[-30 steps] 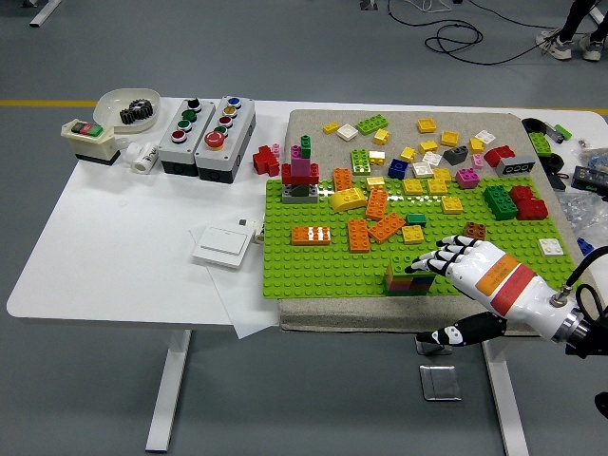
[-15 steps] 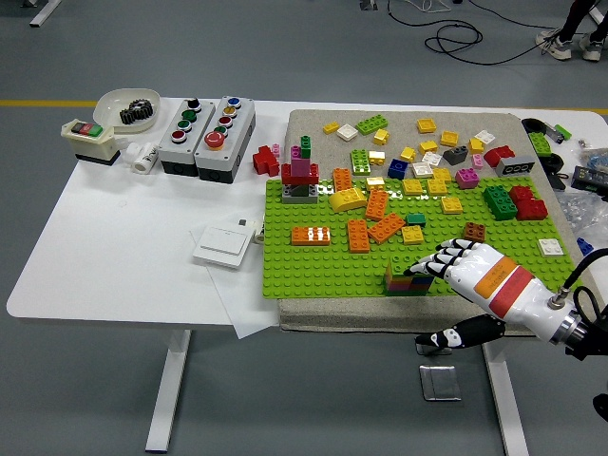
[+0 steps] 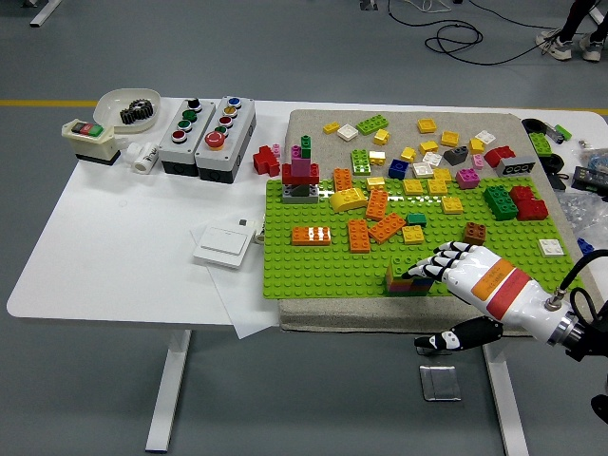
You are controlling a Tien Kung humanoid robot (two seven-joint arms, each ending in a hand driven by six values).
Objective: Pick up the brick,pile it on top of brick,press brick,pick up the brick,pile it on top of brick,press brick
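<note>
Near front edge of green baseplate [image 3: 313, 261] | brick stack [image 3: 407, 275], green on top, long axis left-right | right hand [image 3: 463, 268] touching its right end, fingers extended flat, pressing, gripping nothing | left hand unseen

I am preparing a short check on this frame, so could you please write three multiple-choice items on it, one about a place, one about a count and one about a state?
1. Where on the green baseplate is the small brick stack?
A. far left corner
B. near edge, right of centre
C. far right corner

2. How many grey button boxes stand on the white table?
A. one
B. two
C. four

3. What is the right hand doing?
A. resting its fingertips on the stack
B. lifting a white bowl
C. lying flat on the bare table

Answers: 1 B, the stack sits by the plate's front edge. 2 B, two boxes stand side by side. 3 A, the fingers lie on the stack's top.
</note>
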